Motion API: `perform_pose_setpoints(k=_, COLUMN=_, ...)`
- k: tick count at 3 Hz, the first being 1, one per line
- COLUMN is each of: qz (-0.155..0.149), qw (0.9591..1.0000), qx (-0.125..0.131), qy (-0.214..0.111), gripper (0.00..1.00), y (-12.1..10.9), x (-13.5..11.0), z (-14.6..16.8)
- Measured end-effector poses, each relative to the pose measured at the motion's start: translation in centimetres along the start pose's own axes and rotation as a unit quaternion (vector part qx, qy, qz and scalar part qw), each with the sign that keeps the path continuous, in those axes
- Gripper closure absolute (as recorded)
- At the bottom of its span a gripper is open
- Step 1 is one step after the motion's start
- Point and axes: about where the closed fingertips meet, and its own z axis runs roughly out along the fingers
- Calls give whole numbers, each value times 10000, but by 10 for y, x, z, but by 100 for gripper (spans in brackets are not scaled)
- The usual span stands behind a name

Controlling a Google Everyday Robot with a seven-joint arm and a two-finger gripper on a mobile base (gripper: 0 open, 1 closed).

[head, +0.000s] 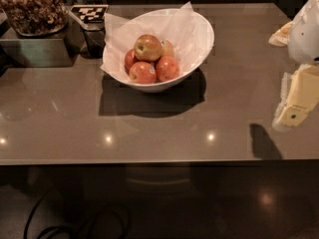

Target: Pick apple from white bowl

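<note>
High, near view angled down across the table [149, 133], gripper [296, 106] at right edge

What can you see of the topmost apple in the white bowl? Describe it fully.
The apple is round and orange-red, with a yellow-green patch at its stem dimple. It sits atop the pile in the white bowl, resting on redder apples, with a paler apple beside its right and white paper behind. The claw hangs far off at the right edge of the counter, not touching it.

Kitchen-like counter [149, 133], fruit-filled white bowl [169, 85], tray of nuts [31, 8], gripper [293, 114] far right
</note>
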Motion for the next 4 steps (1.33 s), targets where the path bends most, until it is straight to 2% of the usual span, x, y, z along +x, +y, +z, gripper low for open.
perform_pose_setpoints(k=1, qz=0, qw=10000, qx=1, qy=-2, gripper=0, y=0, x=0, z=0)
perform_pose_setpoints(k=2, qz=36, qw=9994, qx=172, qy=-306, gripper=0, y=-14, x=-7, z=-3)
perform_pose_setpoints(k=3, qz=-7, qw=9960, qx=360, qy=-817, gripper=0, y=-46, x=-31, z=-5)
perform_pose_setpoints(k=4, qz=14, qw=9896, qx=481, qy=-1353, gripper=0, y=-80, x=-63, z=-6)
